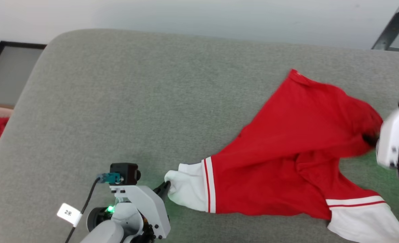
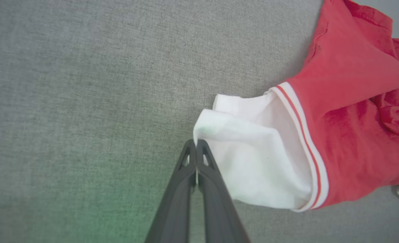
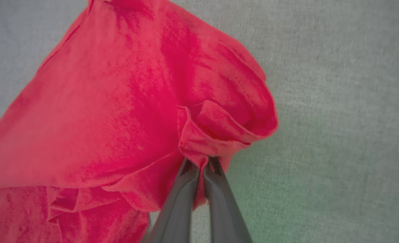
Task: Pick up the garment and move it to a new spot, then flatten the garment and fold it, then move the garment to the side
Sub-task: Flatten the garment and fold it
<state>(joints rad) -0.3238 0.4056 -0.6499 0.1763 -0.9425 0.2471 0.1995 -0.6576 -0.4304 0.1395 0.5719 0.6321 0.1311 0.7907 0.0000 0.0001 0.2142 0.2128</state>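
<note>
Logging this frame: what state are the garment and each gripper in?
garment: unfolded and wrinkled on the grey cushion, pinched at two ends.
left gripper: shut on the garment's white cuff.
right gripper: shut on a bunched red edge of the garment.

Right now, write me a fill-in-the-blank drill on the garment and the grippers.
The left gripper pinches the garment by a ____ cuff.
The right gripper is shut on ____ fabric.
The surface under the garment is ____.
Missing words: white; red; grey.
</note>
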